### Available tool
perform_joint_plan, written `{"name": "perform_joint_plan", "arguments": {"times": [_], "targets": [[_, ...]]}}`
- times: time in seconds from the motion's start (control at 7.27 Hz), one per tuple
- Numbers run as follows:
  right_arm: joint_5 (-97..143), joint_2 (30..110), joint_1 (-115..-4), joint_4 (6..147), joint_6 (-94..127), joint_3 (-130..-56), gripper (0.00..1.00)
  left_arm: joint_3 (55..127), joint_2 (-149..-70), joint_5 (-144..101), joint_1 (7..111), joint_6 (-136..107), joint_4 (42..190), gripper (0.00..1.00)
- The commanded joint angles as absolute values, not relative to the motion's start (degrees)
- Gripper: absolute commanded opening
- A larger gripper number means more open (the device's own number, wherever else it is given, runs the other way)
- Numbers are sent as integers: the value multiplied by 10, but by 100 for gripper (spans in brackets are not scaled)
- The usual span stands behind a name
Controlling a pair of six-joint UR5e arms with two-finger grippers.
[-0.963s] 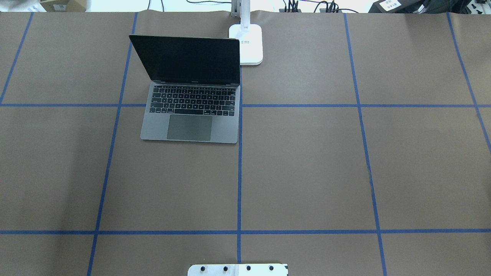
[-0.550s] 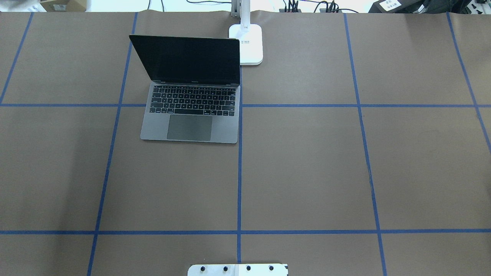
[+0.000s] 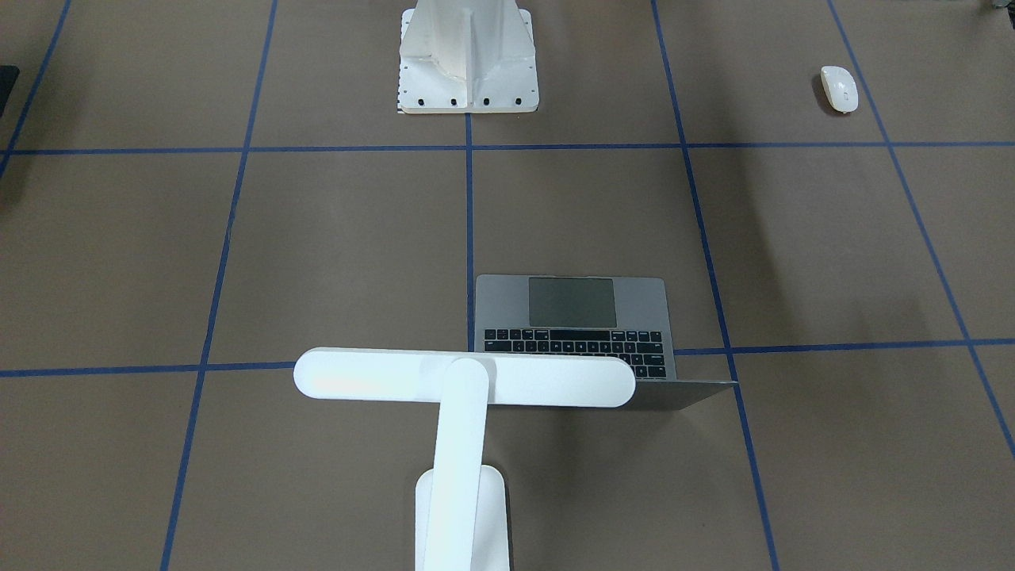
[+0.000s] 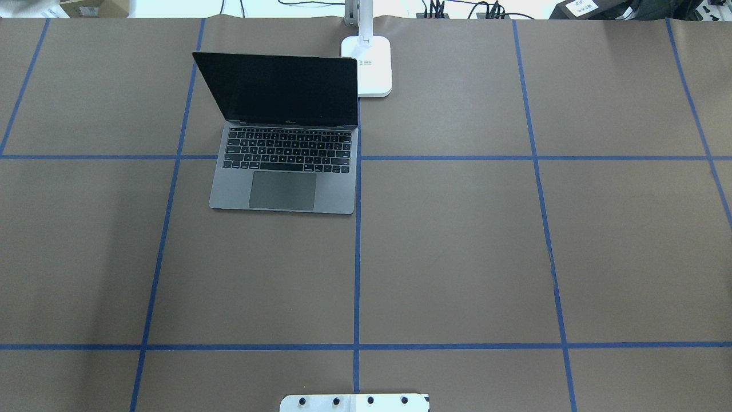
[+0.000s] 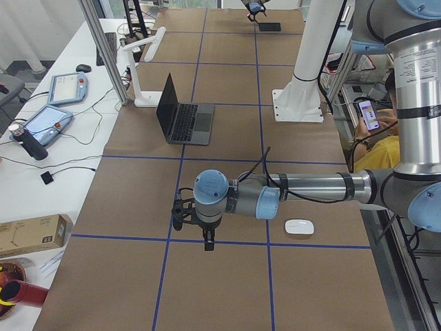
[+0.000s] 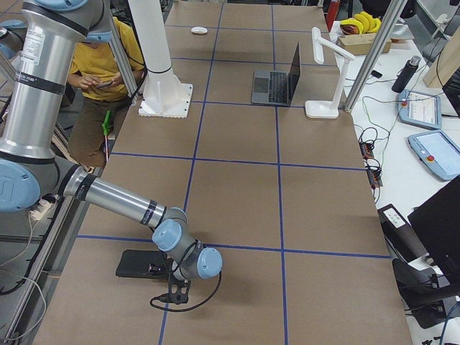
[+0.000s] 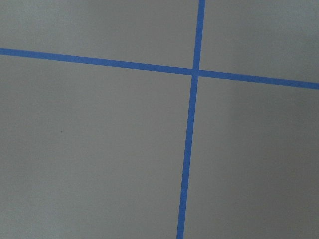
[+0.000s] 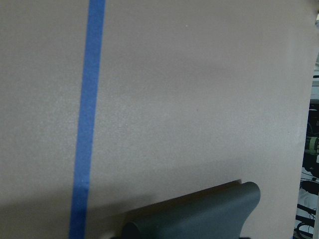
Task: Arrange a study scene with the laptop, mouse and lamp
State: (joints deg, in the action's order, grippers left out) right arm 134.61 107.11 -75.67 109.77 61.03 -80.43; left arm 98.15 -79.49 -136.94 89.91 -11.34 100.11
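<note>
Laptop (image 4: 283, 143): on the bench (image 4: 457, 257), far half, just left of the centre line, keyboard toward the robot.
Lamp (image 4: 369, 66): base at the far edge, just beside the laptop's far right corner.
Mouse (image 3: 839, 87): left end, near the robot's edge, well apart from the laptop.
Pedestal (image 3: 468, 59): middle of the near edge.
Left end effector (image 5: 195, 231): above the bench, near the mouse.
Mat (image 6: 140, 262): right end, right end effector (image 6: 176, 287) just beside it.

The surface (image 4: 457, 257) is matt brown, ruled into a grid by blue tape lines (image 4: 357, 274). The laptop (image 4: 286, 151) is space-grey with black keys, a darker grey trackpad and a black screen. The lamp (image 3: 464, 379), the mouse (image 3: 839, 87) and the pedestal (image 3: 468, 55) are white, the mouse glossy. The mat (image 6: 136, 263) is black.
</note>
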Motion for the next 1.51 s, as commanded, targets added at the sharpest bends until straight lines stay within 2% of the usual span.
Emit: {"name": "perform_joint_plan", "arguments": {"times": [0.0, 0.41, 0.55, 1.1, 1.24, 1.38], "targets": [[1346, 1083, -752, 1098, 594, -802, 82, 982, -795, -1369, 899, -113, 1001, 100], [1346, 1083, -744, 1098, 595, -799, 80, 985, -795, -1369, 899, -113, 1001, 100], [1348, 1083, -742, 1098, 590, -798, 69, 986, -795, -1369, 899, -113, 1001, 100], [1353, 1080, -741, 1097, 542, -802, 6, 995, -795, -1369, 903, -113, 999, 100], [1372, 1079, -741, 1097, 537, -803, 0, 995, -795, -1369, 903, -113, 999, 100], [1384, 1079, -742, 1098, 536, -809, 0, 995, -796, -1369, 903, -113, 998, 100]]}}
